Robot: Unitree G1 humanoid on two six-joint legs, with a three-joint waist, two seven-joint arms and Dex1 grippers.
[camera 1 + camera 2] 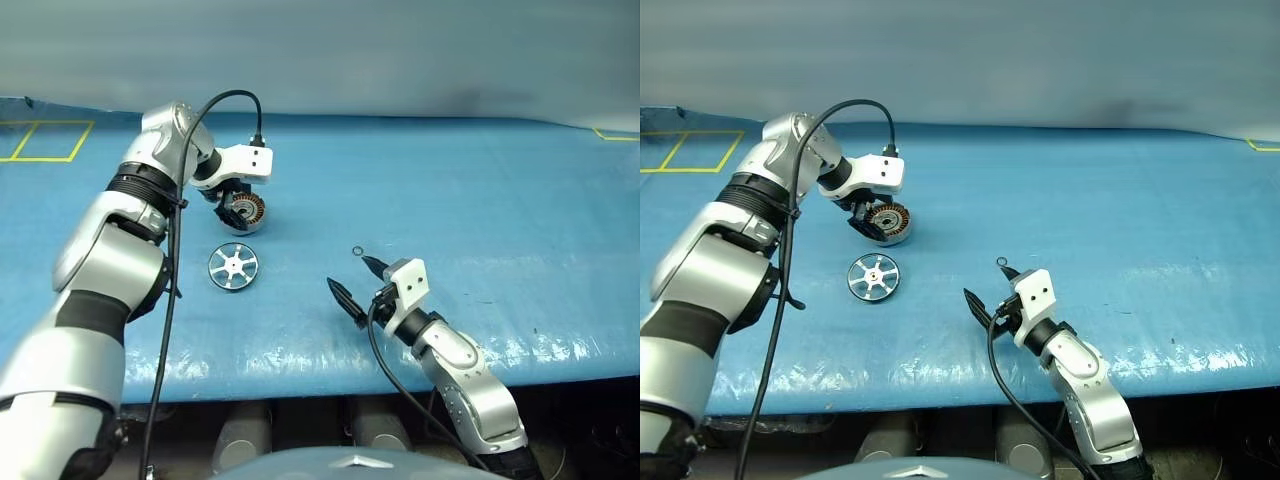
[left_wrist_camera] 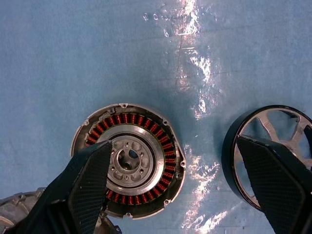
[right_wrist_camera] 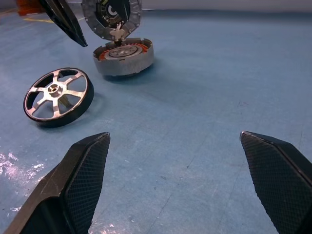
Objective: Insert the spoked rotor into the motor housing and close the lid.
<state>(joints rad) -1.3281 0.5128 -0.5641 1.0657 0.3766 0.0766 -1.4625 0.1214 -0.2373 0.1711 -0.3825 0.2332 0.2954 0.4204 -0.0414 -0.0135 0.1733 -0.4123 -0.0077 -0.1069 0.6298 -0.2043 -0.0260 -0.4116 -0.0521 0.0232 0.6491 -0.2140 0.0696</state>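
Note:
The motor housing (image 1: 246,212) sits on the blue table, its ring of copper windings (image 2: 146,141) exposed. Its lid (image 3: 112,14) stands swung up on the hinge behind the can, dark inside facing out. My left gripper (image 2: 173,144) hangs just above the housing, pointing down and open, with one finger (image 2: 87,185) over the can's rim and the other (image 2: 273,175) over the rotor. The spoked rotor (image 1: 233,266) lies flat on the table just nearer than the housing. My right gripper (image 1: 355,278) hovers open and level to the rotor's right, with nothing between its fingers.
A small metal ring (image 1: 358,250) lies on the table just beyond my right gripper. Yellow tape squares (image 1: 45,140) mark the far left corner. The table's front edge (image 1: 330,385) runs close below my right arm.

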